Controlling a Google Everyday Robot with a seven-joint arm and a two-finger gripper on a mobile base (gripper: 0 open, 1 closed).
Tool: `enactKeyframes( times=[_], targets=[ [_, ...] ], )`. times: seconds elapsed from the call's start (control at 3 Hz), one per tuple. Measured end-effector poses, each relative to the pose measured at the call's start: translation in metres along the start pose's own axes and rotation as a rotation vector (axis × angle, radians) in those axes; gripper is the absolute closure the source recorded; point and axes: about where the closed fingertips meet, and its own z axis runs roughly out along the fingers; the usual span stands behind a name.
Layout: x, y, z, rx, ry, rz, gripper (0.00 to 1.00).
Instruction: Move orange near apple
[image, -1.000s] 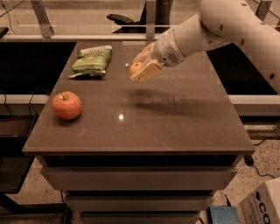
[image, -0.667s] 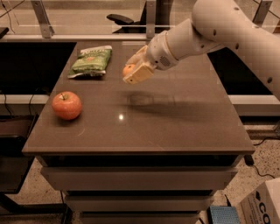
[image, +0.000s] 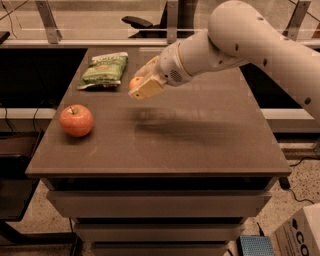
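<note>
End effector (image: 141, 86) up in the air, over the back-middle of the desk (image: 210, 150), and we have it clamped on the orange (image: 134, 81). The little fruit peeks out on the left side of the pale fingers (image: 149, 88), clear of the surface, with a smeared shadow on the wood below. Over to the left, near the front edge, sits the apple (image: 76, 120), upright, stem on top, well apart from the carried fruit. A green snack bag (image: 105, 69) lies at the back left, just beside the end effector's path.

How will it handle? We judge the orange light and firm, with a matte skin that offers decent friction, but it is round, so it can squirt out if the hold is off-centre. A grip across its widest part looks safest. Once set down it may roll, so we want a low, gentle release on bare wood beside the apple, not touching it.
</note>
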Motion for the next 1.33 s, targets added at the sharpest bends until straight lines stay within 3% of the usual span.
enactKeyframes(
  times=[0.67, 1.33],
  targets=[
    [-0.021, 0.017, 0.019, 0.008, -0.062, 0.014, 1.0],
    [-0.052, 0.042, 0.051, -0.064, -0.117, -0.012, 1.0]
  ],
)
